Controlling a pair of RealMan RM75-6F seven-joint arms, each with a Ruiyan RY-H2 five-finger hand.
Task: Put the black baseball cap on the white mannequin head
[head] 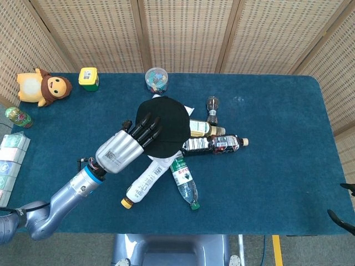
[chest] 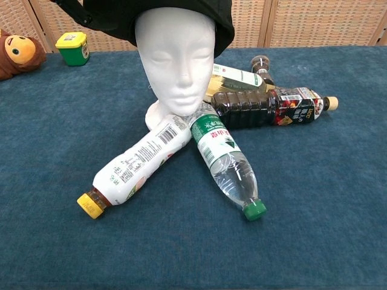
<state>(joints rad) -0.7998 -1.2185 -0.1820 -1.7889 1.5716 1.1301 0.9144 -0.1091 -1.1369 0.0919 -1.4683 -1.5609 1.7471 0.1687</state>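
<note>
The black baseball cap (head: 165, 124) sits on the white mannequin head (chest: 176, 57), hiding its crown; the cap's top is cut off in the chest view. The left hand (head: 130, 142) rests spread-fingered on the cap's edge, gripping nothing. Bottles (chest: 229, 165) lie fanned just beside it on the tabletop (head: 277, 166).

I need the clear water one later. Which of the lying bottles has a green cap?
The clear bottle with the green label, pointing toward the camera right of the yellow-capped white bottle.
</note>
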